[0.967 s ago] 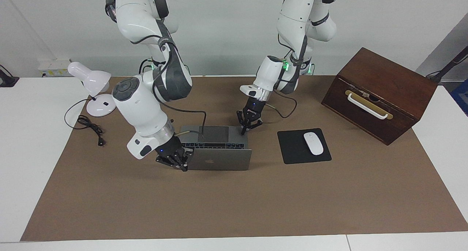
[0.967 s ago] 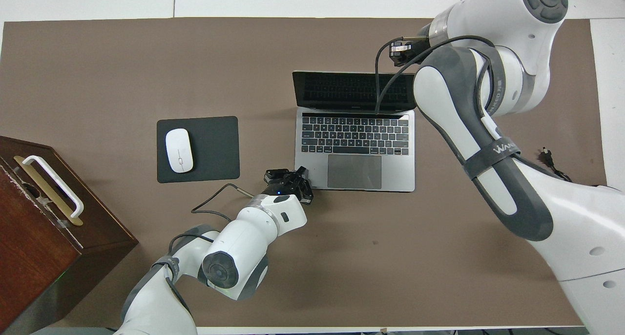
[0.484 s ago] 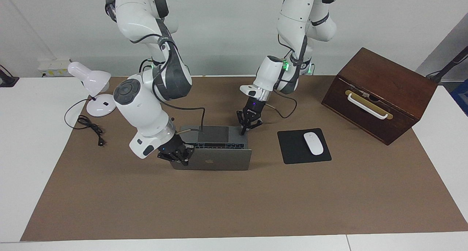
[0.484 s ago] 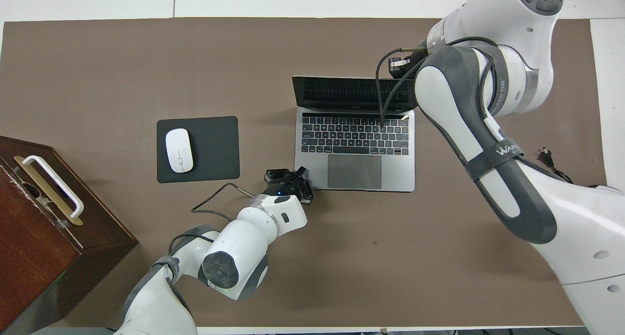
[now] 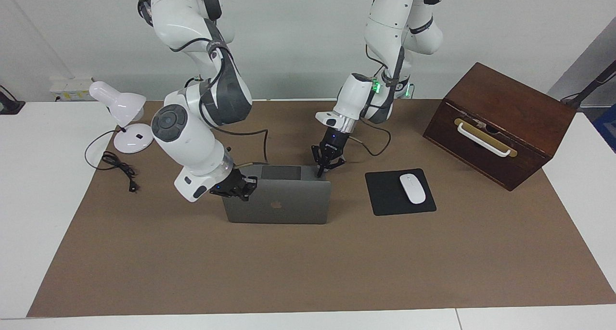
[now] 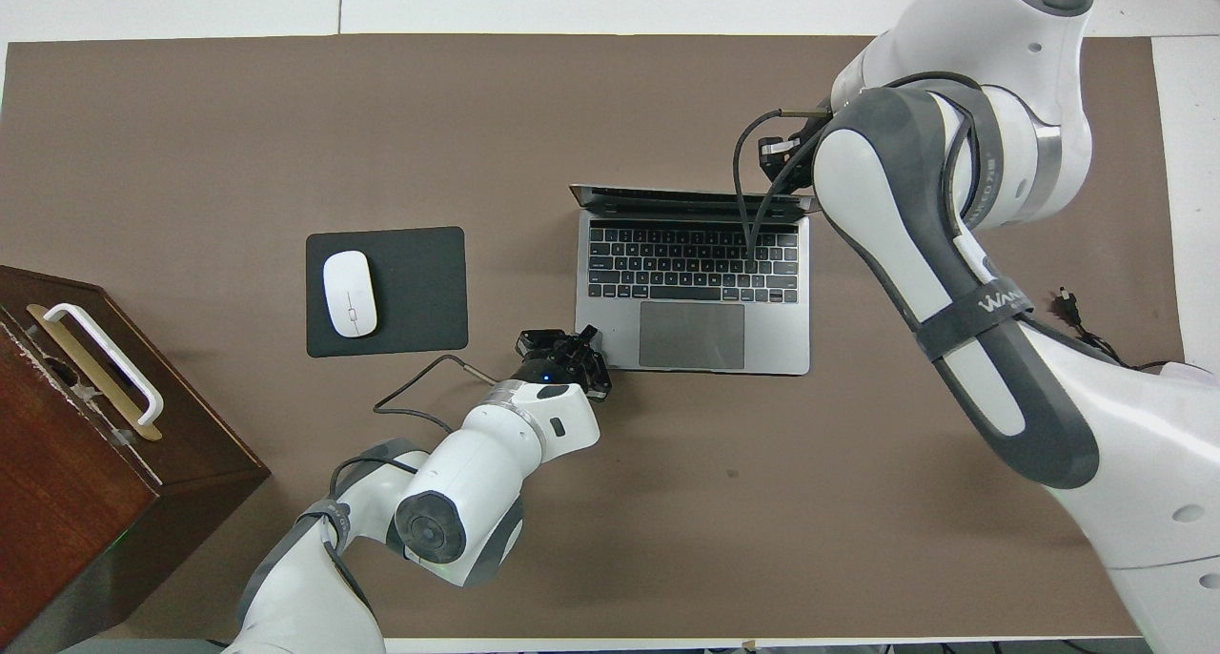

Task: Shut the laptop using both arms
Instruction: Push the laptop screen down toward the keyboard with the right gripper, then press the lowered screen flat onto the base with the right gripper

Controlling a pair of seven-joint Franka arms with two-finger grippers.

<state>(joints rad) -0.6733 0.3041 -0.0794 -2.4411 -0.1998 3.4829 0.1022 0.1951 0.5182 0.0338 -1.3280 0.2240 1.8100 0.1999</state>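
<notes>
Watching: we read the scene from the robots' end of the table outward.
Left end effector (image 5: 319, 172): clenched, holding nothing, its tip pressed on the laptop's base corner nearest the robots, toward the left arm's end; it has not shifted over the last second.
Laptop (image 5: 278, 200): sits mid-table on the brown mat, just beside the black mouse pad (image 5: 382, 200) with its white mouse (image 5: 413, 188).
Lid change: a second ago we saw the screen leaning well back; now it stands close to upright, its edge almost a line from overhead.
Right end effector (image 5: 240, 188): clenched, empty, against the lid's back at its upper corner; it has swung toward the robots, pushing.
Meaning: we judge the closing about half done, the base pinned while the lid folds over the keyboard (image 6: 692, 263).
</notes>
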